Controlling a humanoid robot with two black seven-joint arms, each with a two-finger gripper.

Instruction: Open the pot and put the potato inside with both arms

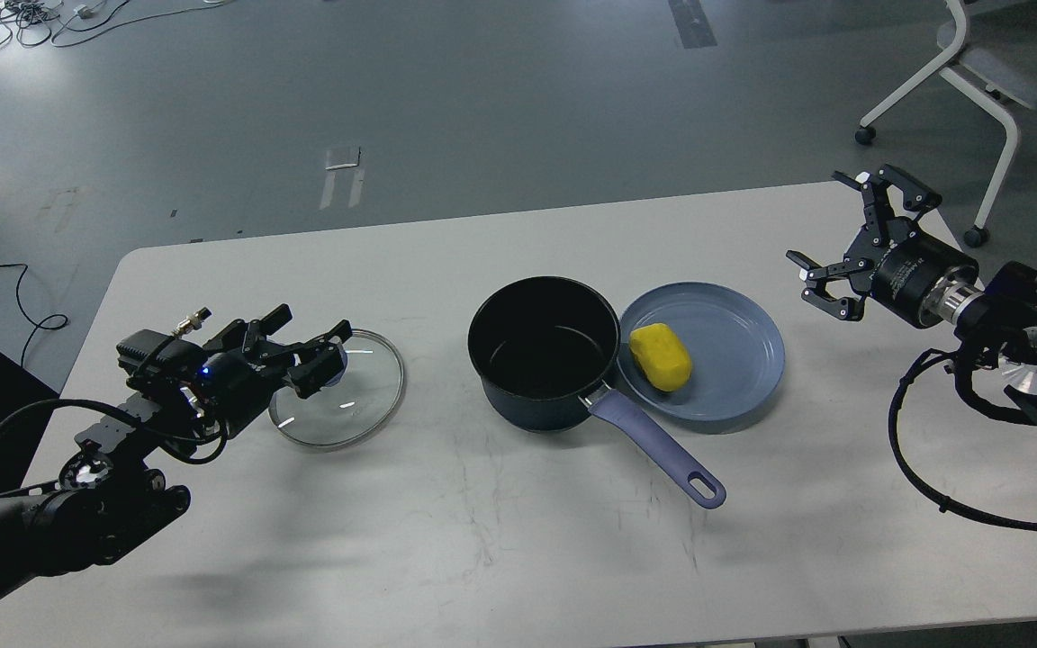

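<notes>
The potato (661, 356) lies on the plate (743, 396) just right of the open pot (544, 351), long axis running far-left to near-right; the right gripper (843, 238), spread wide and empty, is nearer, while the left gripper (325, 346) is at the lid (338, 405), grip unclear

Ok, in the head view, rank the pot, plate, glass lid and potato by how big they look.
1. Plate and pot: look alike in width, so not ranked.
2. Glass lid, slightly smaller, partly hidden by the left gripper.
3. Potato, smallest.
</notes>
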